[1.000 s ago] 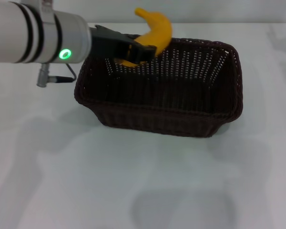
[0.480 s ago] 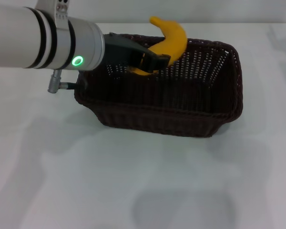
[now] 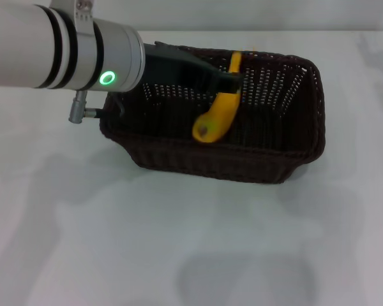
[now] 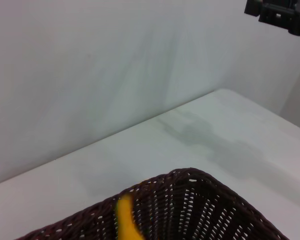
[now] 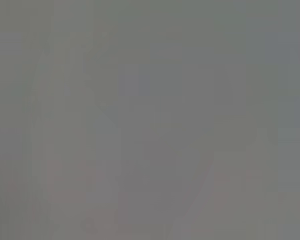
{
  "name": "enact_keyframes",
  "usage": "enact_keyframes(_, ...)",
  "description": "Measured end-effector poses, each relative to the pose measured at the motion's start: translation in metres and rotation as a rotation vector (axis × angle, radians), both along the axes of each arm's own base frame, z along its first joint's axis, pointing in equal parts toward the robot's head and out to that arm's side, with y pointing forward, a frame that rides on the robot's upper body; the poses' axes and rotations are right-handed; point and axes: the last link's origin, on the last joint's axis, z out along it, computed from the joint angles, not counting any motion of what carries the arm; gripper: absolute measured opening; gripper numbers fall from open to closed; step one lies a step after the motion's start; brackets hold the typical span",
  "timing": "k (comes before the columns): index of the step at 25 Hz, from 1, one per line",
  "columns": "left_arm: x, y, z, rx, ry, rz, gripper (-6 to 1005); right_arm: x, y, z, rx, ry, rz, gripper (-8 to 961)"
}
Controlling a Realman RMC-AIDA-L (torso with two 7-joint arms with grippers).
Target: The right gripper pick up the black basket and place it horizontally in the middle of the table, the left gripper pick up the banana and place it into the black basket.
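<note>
The head view shows the left gripper [image 3: 233, 80] over the black basket [image 3: 179, 156], its fingers opening around the banana [image 3: 218, 115], which hangs steeply down inside with its dark end near the front wall. The left wrist view shows only the far basket rim [image 4: 200, 176], a strip of banana [image 4: 124, 220], a pale wall behind the table [image 4: 215, 130] and the right gripper at the top right. The right wrist view is plain grey. White table [image 3: 179, 242] lies free around the basket. The right gripper is not seen in the head view.

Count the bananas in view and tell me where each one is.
1. The banana hangs tilted inside the basket, at the left claw. None else shows.
</note>
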Motion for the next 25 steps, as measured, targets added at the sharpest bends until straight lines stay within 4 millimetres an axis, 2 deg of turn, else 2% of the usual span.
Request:
enact_keyframes(7, -0.003, 0.005, 0.004, 0.044, 0.007, -0.009, 717, 0.0, 0.0, 0.0, 0.0, 0.0, -0.001, 630)
enact_keyframes(13, -0.02, 0.014, 0.015, 0.192, 0.014, -0.013, 861, 0.003, 0.0, -0.001, -0.004, 0.0, -0.008, 633)
enact_keyframes(14, -0.029, 0.019, 0.023, 0.277, 0.01, -0.019, 885, 0.003, 0.0, -0.002, -0.005, 0.0, -0.009, 633)
enact_keyframes(25, -0.053, 0.021, 0.047, 0.621, -0.035, -0.122, 885, 0.014, 0.0, 0.0, 0.003, 0.005, -0.04, 638)
